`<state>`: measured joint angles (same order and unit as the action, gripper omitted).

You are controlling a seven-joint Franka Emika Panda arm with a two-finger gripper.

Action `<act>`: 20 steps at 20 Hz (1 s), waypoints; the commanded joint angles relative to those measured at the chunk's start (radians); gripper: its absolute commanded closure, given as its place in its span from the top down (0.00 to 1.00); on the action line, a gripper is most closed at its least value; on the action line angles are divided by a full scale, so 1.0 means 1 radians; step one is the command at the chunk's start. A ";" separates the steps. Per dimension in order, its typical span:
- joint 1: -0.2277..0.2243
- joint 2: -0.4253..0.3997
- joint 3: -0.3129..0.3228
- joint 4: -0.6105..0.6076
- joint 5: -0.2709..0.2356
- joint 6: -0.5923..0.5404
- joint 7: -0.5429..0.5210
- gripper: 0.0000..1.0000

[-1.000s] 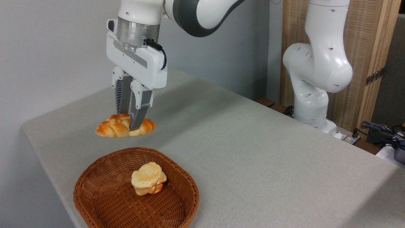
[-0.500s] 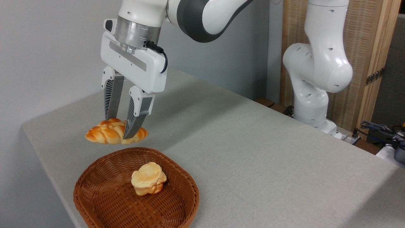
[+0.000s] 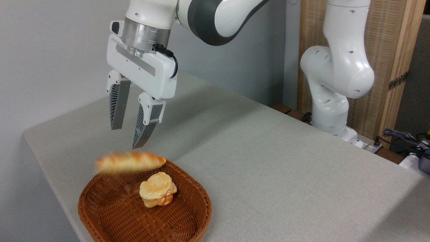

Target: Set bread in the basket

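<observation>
Gripper (image 3: 127, 136) spread wide, holding nothing; bread (image 3: 130, 161) blurred, just below the fingertips, apart from them, over the far rim of the basket (image 3: 188, 220); bun (image 3: 158, 190) inside.

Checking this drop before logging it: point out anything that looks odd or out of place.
The braided loaf is motion-blurred at the basket's far rim, free of the open gripper above it, not settled inside. Whether it touches the rim is unclear. The pale bun sits normally in the basket.
</observation>
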<state>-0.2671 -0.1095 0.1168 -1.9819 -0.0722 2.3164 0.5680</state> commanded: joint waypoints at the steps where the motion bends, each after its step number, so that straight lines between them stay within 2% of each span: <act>1: -0.004 -0.001 0.009 0.000 -0.009 0.020 0.006 1.00; 9: -0.006 -0.016 0.007 0.003 -0.008 0.000 -0.051 1.00; 13: -0.006 -0.021 0.006 0.079 -0.003 -0.237 -0.066 1.00; 16: -0.006 -0.021 0.000 0.126 0.052 -0.408 -0.068 1.00; 17: -0.006 -0.021 0.000 0.127 0.055 -0.454 -0.068 1.00; 20: -0.008 -0.022 -0.005 0.126 0.055 -0.496 -0.066 1.00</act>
<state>-0.2674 -0.1340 0.1141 -1.8666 -0.0346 1.8669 0.5236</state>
